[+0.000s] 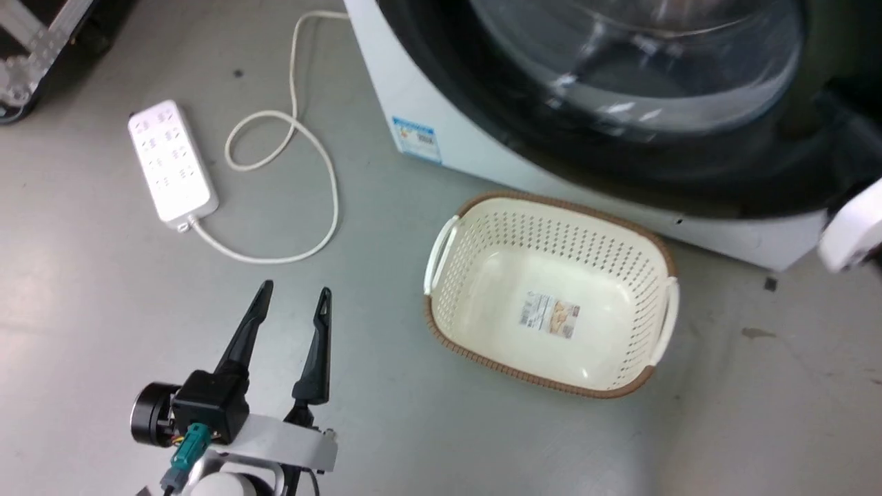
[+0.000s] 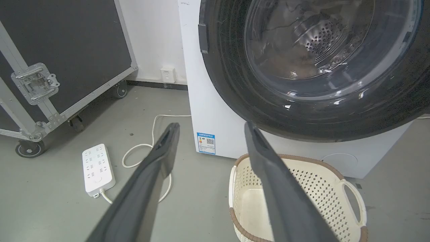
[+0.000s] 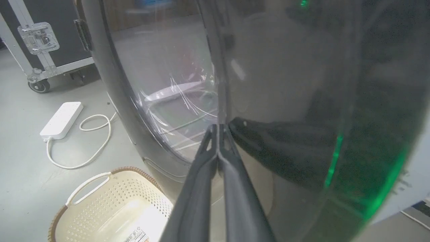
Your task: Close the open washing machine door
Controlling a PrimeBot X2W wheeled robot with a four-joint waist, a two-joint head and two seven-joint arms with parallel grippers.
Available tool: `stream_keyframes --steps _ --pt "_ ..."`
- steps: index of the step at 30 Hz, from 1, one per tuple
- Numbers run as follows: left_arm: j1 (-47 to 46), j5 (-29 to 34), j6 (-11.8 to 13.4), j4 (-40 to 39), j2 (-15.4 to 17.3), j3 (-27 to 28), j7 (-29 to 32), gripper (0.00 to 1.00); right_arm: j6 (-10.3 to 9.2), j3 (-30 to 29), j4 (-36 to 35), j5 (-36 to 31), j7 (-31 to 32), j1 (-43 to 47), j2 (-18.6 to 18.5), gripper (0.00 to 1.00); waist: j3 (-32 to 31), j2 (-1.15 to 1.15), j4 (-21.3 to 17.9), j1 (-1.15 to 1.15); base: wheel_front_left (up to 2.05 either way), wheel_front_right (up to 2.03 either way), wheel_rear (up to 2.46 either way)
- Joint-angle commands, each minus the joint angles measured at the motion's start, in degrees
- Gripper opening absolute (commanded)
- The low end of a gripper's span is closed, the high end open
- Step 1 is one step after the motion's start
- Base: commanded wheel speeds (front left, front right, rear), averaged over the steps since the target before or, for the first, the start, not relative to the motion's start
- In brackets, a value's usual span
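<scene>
The white washing machine (image 1: 441, 131) stands at the upper right, with a blue label low on its front. Its glossy black door (image 1: 620, 158) with the clear glass bowl lies close against the front; I cannot tell whether it is latched. In the left wrist view the steel drum shows through the door (image 2: 235, 87). My right gripper (image 3: 218, 126) is shut, its tips touching the door's (image 3: 285, 84) black surface beside the glass. My left gripper (image 1: 295, 289) hangs open over the floor, left of the basket and apart from the machine (image 2: 215, 111).
A cream perforated basket (image 1: 551, 207) with a brown rim sits on the floor in front of the washer. A white power strip (image 1: 169, 158) and its looped cable lie to the left. A black wheeled flight case (image 2: 50, 67) stands further left. My pale right forearm (image 1: 851, 231) shows at the right edge.
</scene>
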Motion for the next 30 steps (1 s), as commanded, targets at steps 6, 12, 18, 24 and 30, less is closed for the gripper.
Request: stream_keyframes --steps 6,12,18,24,30 --pt "-2.0 0.0 -0.3 -0.2 -0.6 0.2 -0.2 1.0 -0.39 -5.4 7.4 -1.9 1.6 -8.8 -0.8 0.0 2.2 0.0 1.0 -0.01 0.0 0.0 0.0" --pt "-2.7 0.0 -0.3 0.0 -0.7 0.2 -0.2 1.0 -0.39 -8.9 13.8 -4.4 0.7 -14.2 0.9 0.0 2.3 0.0 0.6 -0.01 0.0 0.0 0.0" --pt "-2.3 0.4 -0.3 0.5 -0.8 0.7 -0.2 1.0 -0.39 -8.0 17.3 -4.2 -3.4 -13.5 3.5 0.47 -0.4 0.0 -0.9 -0.01 0.0 0.0 0.0" --pt "-0.5 0.4 -0.5 1.5 -0.8 1.6 -0.2 1.0 -0.39 -3.9 15.8 -3.0 -9.4 -5.6 6.4 1.0 -6.0 0.0 -4.0 -0.01 0.0 0.0 0.0" --pt "1.8 0.1 -0.7 3.8 -0.8 2.6 -0.2 1.0 -0.39 -3.9 8.2 -3.5 -13.4 6.9 9.8 1.0 -12.0 0.0 -7.8 -0.01 0.0 0.0 0.0"
